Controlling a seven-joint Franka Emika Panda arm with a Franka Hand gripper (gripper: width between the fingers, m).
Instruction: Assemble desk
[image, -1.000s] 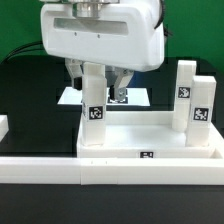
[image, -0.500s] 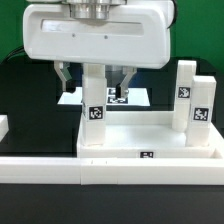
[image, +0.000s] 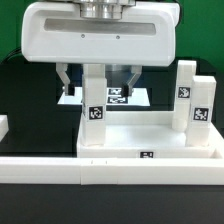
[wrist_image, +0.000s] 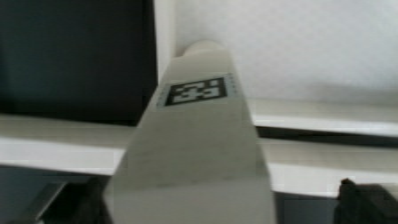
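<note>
The desk's white tabletop (image: 176, 150) lies like a tray behind the front rail. One white tagged leg (image: 93, 108) stands upright at its corner on the exterior view's left. My gripper (image: 97, 86) hangs open over that leg, a dark finger on each side and clear of it. Two more tagged legs (image: 185, 96) (image: 202, 112) stand at the corner on the exterior view's right. In the wrist view the leg (wrist_image: 196, 140) fills the middle, with my gripper (wrist_image: 210, 205) open around it and both fingertips (wrist_image: 363, 200) well off its sides.
A long white border rail (image: 60, 170) runs along the front, with a short white piece (image: 4, 127) at the exterior view's left edge. The marker board (image: 122, 98) lies flat on the black table behind the tabletop.
The gripper body has turned in place and looks wider, its fingers now showing wider on each side of the leg. The leg and tabletop have not moved.
</note>
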